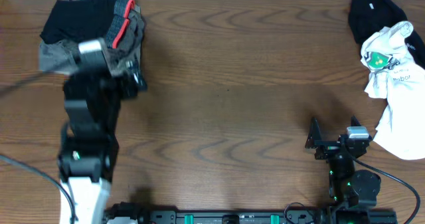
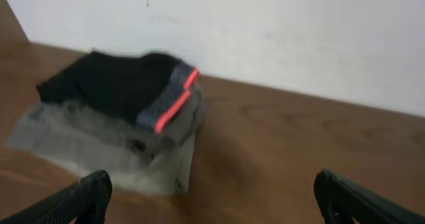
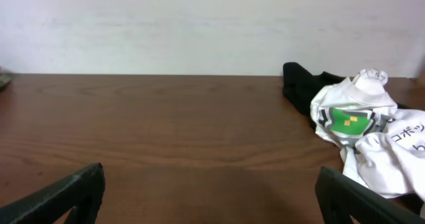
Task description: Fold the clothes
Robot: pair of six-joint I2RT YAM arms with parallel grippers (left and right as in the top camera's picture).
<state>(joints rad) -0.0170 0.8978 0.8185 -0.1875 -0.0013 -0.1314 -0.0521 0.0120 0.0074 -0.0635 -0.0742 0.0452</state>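
We see the left gripper (image 2: 212, 196) with its jaws wide apart and empty, just short of a stack at the far left. There a folded black garment (image 2: 109, 84) with a grey, red-orange-lined waistband lies on a grey garment (image 2: 80, 147). The right gripper (image 3: 209, 192) is likewise spread and empty. A white shirt (image 3: 375, 141) and a crumpled black garment (image 3: 299, 81) lie at the far right.

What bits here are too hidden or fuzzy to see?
- Grey folded cloth under the black, orange-trimmed garment: overhead, the left arm covers its near edge; left wrist view is blurred.
- Crumpled white printed T-shirt: cut off by the right edge, overhead and right wrist; its writing too small.
- Black cloth behind it: partly hidden by the shirt.
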